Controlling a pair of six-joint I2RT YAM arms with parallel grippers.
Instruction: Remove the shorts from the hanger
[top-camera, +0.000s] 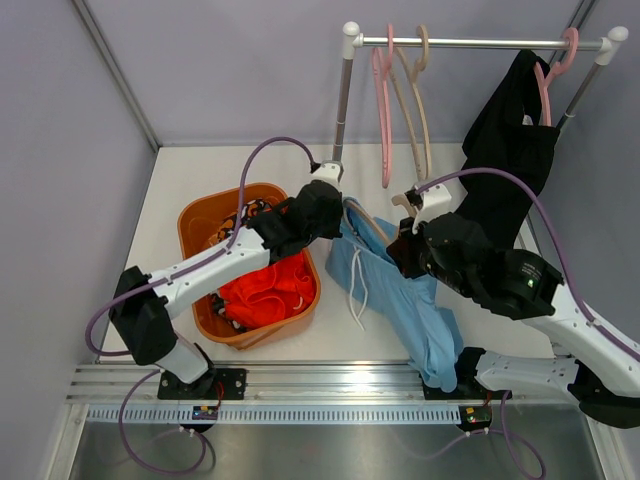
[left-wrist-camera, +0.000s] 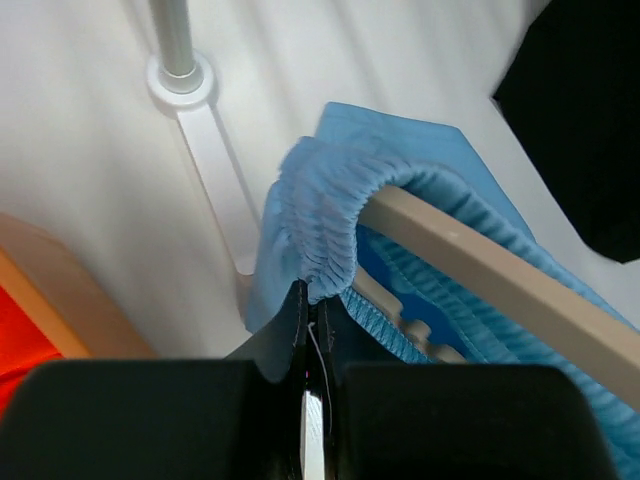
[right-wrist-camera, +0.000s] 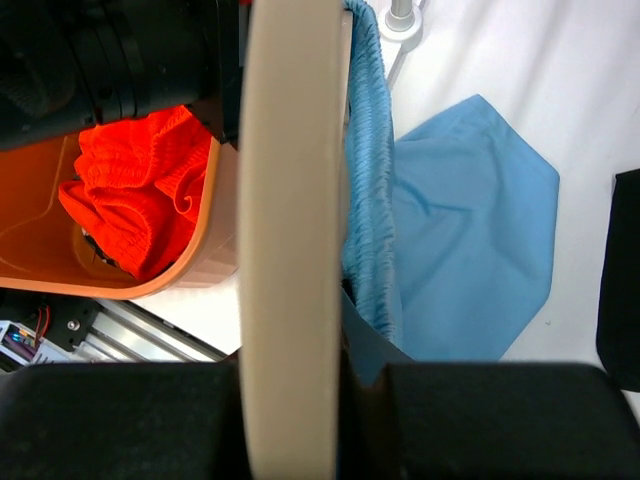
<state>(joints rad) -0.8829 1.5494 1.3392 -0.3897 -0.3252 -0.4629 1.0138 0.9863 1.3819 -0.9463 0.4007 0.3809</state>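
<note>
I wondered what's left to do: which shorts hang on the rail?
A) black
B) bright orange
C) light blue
A: the black shorts hang from a pink hanger on the rail; the orange shorts lie in the basket, the light blue shorts are off the rail.

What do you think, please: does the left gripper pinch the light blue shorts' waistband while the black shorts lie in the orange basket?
Not quite. The left gripper does pinch the light blue shorts at the waistband, but the black shorts are not in the orange basket; they hang on a pink hanger on the rail, as the top external view shows.
</note>
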